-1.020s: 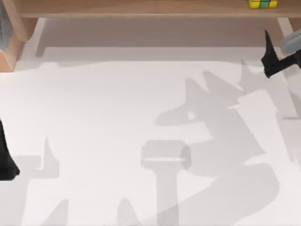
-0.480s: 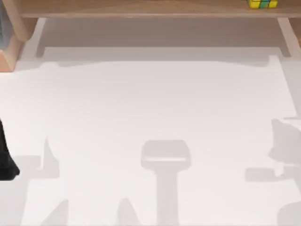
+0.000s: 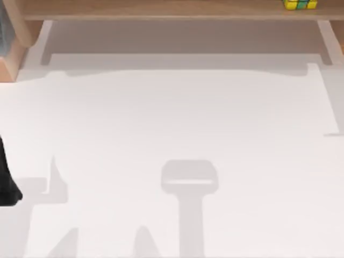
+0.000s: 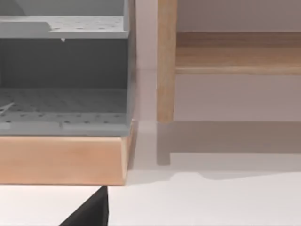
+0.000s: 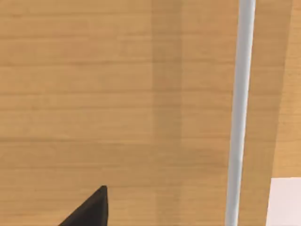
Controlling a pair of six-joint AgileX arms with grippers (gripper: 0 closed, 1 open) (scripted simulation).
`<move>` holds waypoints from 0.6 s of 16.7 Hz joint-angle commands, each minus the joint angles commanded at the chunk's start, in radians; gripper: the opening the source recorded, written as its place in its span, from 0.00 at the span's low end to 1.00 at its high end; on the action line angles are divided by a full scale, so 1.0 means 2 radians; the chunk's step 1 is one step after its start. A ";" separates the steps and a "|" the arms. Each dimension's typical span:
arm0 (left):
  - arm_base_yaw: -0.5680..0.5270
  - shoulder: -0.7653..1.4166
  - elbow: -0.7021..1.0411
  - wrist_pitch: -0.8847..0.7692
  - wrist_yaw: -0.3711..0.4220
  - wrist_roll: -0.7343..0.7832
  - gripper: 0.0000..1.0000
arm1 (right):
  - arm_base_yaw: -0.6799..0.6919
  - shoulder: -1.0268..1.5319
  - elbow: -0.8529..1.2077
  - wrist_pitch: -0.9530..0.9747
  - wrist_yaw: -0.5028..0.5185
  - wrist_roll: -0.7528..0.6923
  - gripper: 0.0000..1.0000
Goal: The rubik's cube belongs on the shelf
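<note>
Since a second ago my right arm leaves the upper right of the top view. Rubik's cube [image 3: 300,4] rests on the shelf [image 3: 161,9], upper right; placement looks complete. I cannot tell either claw's opening; my left arm [image 3: 7,180] sits parked at the left edge.

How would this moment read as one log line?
rubik's cube: resting on shelf, right end | left gripper: parked, table's left edge | task: looks done

So the right arm that was sticking in at the right edge near the shelf [image 3: 161,9] a second ago is gone from the top view. Its big shadows on the table [image 3: 177,118] have cleared off too.
</note>
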 joint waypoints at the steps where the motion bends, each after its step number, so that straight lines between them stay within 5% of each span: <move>1: 0.000 0.000 0.000 0.000 0.000 0.000 1.00 | -0.007 0.003 0.006 0.000 0.000 -0.008 1.00; 10: 0.000 0.000 0.000 0.000 0.000 0.000 1.00 | 0.008 0.012 0.032 -0.017 0.019 -0.011 1.00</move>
